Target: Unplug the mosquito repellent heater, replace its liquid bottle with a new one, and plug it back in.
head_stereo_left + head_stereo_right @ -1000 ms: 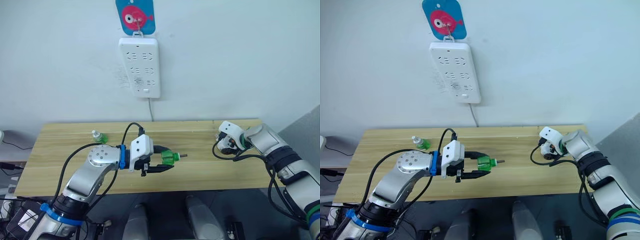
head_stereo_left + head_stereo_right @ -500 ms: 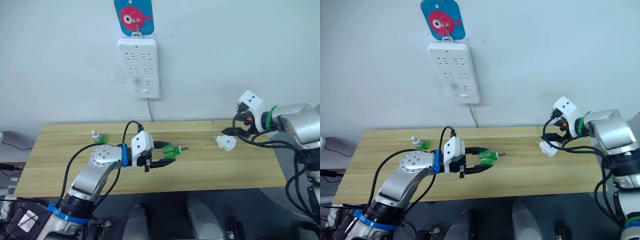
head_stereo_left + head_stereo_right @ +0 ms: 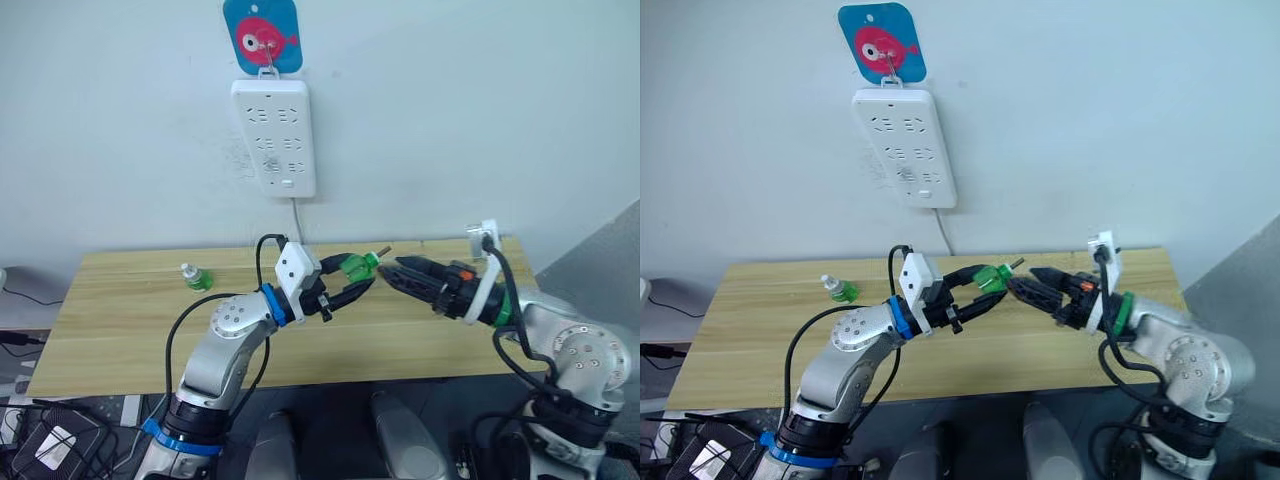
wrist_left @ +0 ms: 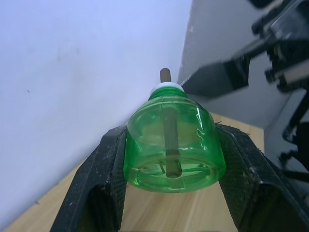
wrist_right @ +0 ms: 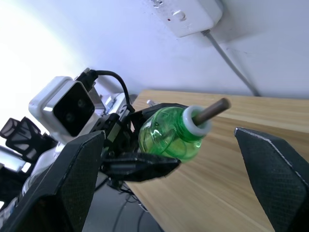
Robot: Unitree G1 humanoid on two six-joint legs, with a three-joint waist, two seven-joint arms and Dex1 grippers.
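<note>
Over the desk, the left gripper, pinching the capless bottle, is now lifting it toward the right gripper, whose spread jaws have swung in, having released the heater, for a handover.

Capless bottle in left gripper above table, right gripper just right.

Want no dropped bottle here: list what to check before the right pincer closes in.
1. Left pincer clamped on its liquid bottle: ok.
2. Bottle held above the table: ok.
3. Right pincer open: ok.
4. Bottle's wick end points toward the right pincer: ok.
5. Right pincer far enough around the bottle to grip: cannot tell.
6. The new one capped, standing on the table: ok.
</note>
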